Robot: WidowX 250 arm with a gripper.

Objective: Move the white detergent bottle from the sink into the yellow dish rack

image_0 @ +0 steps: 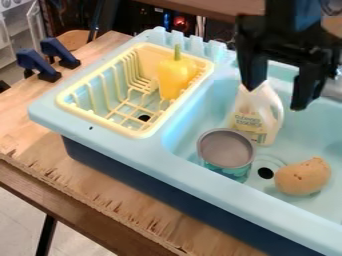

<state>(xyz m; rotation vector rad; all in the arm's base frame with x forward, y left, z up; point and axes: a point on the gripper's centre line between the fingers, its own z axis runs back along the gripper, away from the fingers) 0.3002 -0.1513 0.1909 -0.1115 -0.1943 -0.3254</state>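
Tabletop [100, 195]: one sink [110, 147], set back from the front edge. Clamps [32, 62], two, side by side at the tabletop's far left edge, left of the sink. Rack [100, 123], one, in the sink's left part. Pepper [176, 77], one, in the rack, toward its far right corner. Basin [200, 107], one, right of the rack. In the basin: can [226, 152], near the front left corner; bottle [257, 112], behind the can and slightly right; potato [304, 176], right of the can, toward the front wall; drain [266, 173], between can and potato.
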